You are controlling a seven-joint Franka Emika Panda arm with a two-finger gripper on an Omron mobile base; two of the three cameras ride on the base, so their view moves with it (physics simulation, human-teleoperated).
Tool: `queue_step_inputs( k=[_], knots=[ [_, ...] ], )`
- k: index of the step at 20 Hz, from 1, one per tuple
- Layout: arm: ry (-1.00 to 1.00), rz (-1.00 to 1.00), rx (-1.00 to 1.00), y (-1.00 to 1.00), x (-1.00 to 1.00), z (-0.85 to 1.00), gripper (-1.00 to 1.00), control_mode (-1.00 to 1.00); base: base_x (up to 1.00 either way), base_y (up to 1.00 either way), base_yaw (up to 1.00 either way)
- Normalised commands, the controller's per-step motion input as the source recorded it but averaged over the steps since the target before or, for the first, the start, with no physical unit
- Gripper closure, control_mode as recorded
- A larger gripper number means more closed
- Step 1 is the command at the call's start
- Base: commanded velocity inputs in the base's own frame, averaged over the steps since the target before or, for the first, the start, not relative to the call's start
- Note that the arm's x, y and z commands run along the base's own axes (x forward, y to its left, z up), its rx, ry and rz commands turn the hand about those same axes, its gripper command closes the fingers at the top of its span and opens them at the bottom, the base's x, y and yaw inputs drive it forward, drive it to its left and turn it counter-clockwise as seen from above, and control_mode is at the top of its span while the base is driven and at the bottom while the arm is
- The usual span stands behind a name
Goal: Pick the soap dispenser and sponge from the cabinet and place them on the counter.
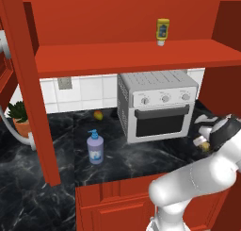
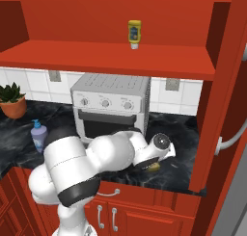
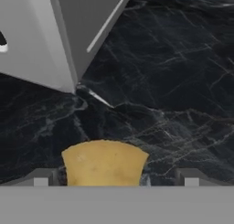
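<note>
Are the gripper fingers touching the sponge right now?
Apart. In the hand view the sponge lies on the counter between the gripper fingertips, with dark counter showing on both sides.

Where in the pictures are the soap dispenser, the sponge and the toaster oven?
soap dispenser (image 1: 95, 150): left base view, label on the bottle.
sponge (image 3: 104, 163): hand view, top face.
toaster oven (image 2: 108, 115): right base view, front.

Camera layout
Both base views face the toaster oven (image 1: 157, 105) from opposite front sides; hand view looks closely down at the counter (image 3: 173, 81).
</note>
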Motion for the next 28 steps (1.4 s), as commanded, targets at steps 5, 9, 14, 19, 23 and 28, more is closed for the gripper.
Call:
queue_step_inputs(
  k=[5,9,14,19,23,28],
  knots=[
    [-0.07,0.00,-0.04,0.15,-0.02,0.23,-1.00,-1.00,0.00,0.00,0.00],
    [-0.06,0.00,-0.04,0.16,-0.04,0.29,-1.00,-1.00,0.00,0.00,0.00],
    [0.00,0.00,-0.02,0.09,-0.10,0.30,-1.00,-1.00,0.00,0.00,0.00],
    [0.00,0.00,-0.01,0.00,-0.12,0.50,-1.00,-1.00,0.00,0.00,0.00],
    [0.00,0.00,0.00,-0.04,-0.13,0.57,-1.00,-1.00,0.00,0.00,0.00],
    [-0.01,0.00,0.00,-0.05,-0.19,0.50,-1.00,-1.00,0.00,0.00,0.00]
  ],
)
